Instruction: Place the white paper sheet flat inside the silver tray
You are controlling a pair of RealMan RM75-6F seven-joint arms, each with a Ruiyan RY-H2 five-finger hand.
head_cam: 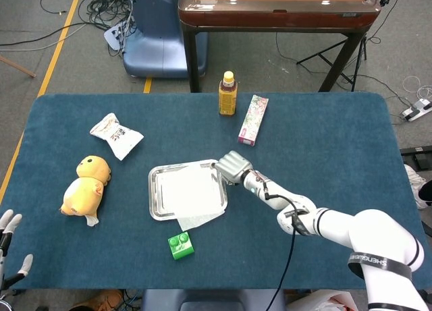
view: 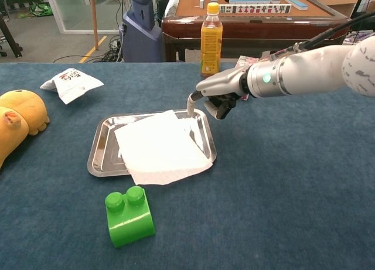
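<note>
The silver tray [head_cam: 154, 191] [view: 103, 151] lies mid-table. The white paper sheet [head_cam: 193, 192] [view: 159, 146] covers its right part, slightly skewed, and one corner spills over the near rim onto the cloth. My right hand [head_cam: 233, 167] [view: 218, 93] hovers at the tray's far right corner. Most of its fingers are curled in, and one fingertip [view: 191, 105] points down at the rim by the paper's edge. It holds nothing. At the table's near left corner, my left hand [head_cam: 8, 246] hovers with its fingers apart and empty.
A green brick [head_cam: 180, 245] [view: 129, 216] sits just in front of the tray. A yellow plush duck [head_cam: 86, 183] and a snack bag [head_cam: 116, 134] lie to the left. A bottle [head_cam: 228, 94] and a pink box [head_cam: 253, 119] stand behind.
</note>
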